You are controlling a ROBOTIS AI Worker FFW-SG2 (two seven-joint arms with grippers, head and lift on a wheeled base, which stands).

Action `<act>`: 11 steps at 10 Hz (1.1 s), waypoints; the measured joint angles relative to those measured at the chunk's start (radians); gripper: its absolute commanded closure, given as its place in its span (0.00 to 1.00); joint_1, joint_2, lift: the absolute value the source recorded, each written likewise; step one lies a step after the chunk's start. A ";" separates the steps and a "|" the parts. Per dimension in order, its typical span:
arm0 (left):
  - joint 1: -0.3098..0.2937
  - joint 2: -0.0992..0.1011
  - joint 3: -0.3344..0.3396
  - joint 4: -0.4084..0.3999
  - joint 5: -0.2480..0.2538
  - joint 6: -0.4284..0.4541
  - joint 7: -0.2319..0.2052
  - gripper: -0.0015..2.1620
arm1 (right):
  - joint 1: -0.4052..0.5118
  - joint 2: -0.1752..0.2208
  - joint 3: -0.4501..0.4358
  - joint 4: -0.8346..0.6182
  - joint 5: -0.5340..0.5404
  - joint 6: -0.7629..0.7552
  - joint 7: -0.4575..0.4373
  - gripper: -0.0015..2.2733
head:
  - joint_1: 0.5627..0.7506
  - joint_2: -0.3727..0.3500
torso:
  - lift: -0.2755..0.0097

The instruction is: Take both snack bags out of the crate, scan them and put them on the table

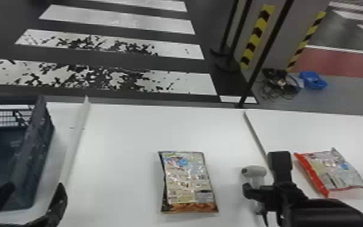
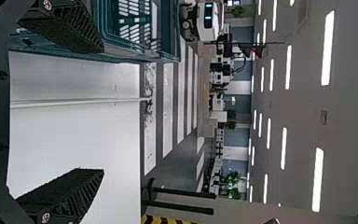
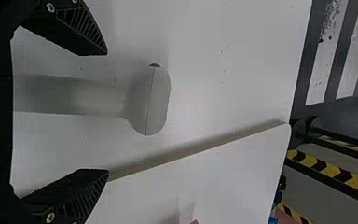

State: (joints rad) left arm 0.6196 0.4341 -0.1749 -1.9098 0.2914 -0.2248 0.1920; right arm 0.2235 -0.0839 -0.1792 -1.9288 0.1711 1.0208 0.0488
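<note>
Bags (image 1: 188,178) on table (image 1: 120,145): two; crate (image 1: 37,142): one; scanner (image 1: 254,171): one; left tool (image 1: 36,184), right tool (image 1: 263,170): both spread apart.

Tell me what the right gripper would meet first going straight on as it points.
Probably the grey scanner: in the right wrist view, its head and handle line up with the gap between the open fingers of the right gripper. Depth is unclear, so it might slip between them untouched.
</note>
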 measured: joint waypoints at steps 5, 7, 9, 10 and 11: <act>-0.003 -0.002 0.000 0.010 0.000 0.001 0.003 0.04 | -0.034 -0.020 -0.005 0.046 0.049 0.058 0.028 0.99 | 0.70 0.18 | 0.64; -0.003 -0.002 0.000 0.015 0.000 0.001 0.006 0.04 | -0.030 -0.019 -0.008 0.027 0.046 0.062 0.028 0.99 | 0.70 0.18 | 0.64; -0.004 -0.002 0.000 0.019 0.003 0.001 0.006 0.04 | -0.022 -0.017 0.000 -0.029 0.045 0.106 0.029 0.99 | 0.70 0.19 | 0.64; -0.005 -0.002 0.000 0.020 0.003 0.000 0.006 0.04 | -0.015 -0.014 0.010 -0.068 0.044 0.145 0.030 0.99 | 0.70 0.21 | 0.64; -0.005 -0.002 0.000 0.020 0.003 0.000 0.006 0.04 | -0.005 -0.010 0.026 -0.113 0.042 0.191 0.031 0.99 | 0.70 0.22 | 0.64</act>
State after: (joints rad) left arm 0.6145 0.4325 -0.1749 -1.8899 0.2945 -0.2246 0.1979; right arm 0.2185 -0.0934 -0.1530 -2.0423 0.2128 1.2123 0.0800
